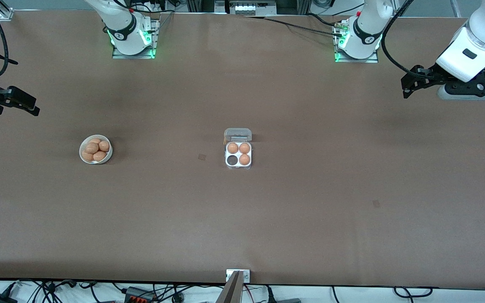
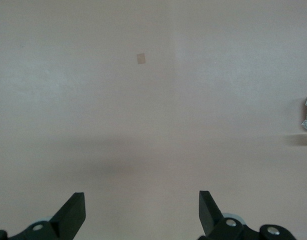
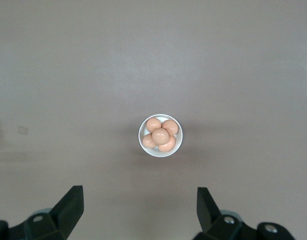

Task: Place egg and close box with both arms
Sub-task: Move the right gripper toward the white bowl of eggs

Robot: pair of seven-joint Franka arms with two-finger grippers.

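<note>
I am looking at the wide brown desk (image 1: 242,219) with the small square clear-plastic egg box (image 1: 238,154) as my landmark at its middle, lid standing open, three brown eggs in three of its four cells. Toward the left arm's end, the left gripper (image 2: 142,209) is hanging with jaws spread apart, holding nothing. Toward the right arm's end, the right gripper (image 3: 140,206) is hanging likewise, jaws wide and empty, over bare desk near the round white bowl (image 3: 160,149) of orange-brown eggs (image 3: 160,135).

table (image 1: 310,219): brown | bowl (image 1: 83,148): white, toward right arm's end
</note>
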